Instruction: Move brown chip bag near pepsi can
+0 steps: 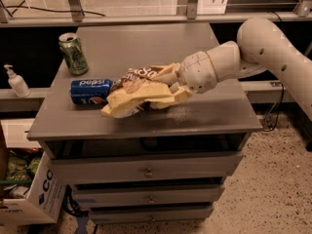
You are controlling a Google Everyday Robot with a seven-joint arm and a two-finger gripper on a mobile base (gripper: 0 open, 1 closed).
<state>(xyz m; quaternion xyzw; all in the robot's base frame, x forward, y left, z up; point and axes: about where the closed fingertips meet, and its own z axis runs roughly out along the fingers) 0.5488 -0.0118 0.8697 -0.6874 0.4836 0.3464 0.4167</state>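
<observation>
The brown chip bag [139, 89] lies crumpled on the grey cabinet top [204, 116], mostly tan with dark brown along its far edge. Its left end touches the right end of the pepsi can [90, 90], a blue can lying on its side. My gripper [170, 84] comes in from the right on the white arm [263, 52] and is opening at the right end of the bag. The bag's folds hide part of the fingers.
A green can [73, 53] stands upright at the back left of the cabinet top. A soap dispenser [17, 82] stands on a ledge to the left. A cardboard box [24, 199] sits on the floor at lower left. Drawers [148, 169] are below.
</observation>
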